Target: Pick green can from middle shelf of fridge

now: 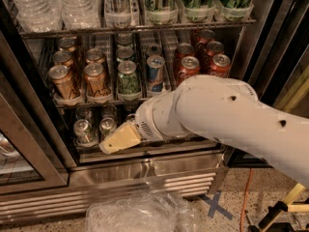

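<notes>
On middle shelf (pixel 105 43), green can (pixel 128 79): mottled green, silver top; gripper (pixel 110 144) below, at lower rack (pixel 145 151), state unclear.

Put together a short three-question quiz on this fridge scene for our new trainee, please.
1. True or false: the gripper is touching the green can on the middle shelf.
2. Multiple choice: in the picture, the gripper is A) above the green can, B) level with it, C) below it and a little to its left.
3. Fill in: the green can's neighbour on the picture's right is a ____ can.
Key: 1 false, the gripper is apart from it, down by the silver cans one level below. 2 C. 3 the blue-and-silver can.
</notes>
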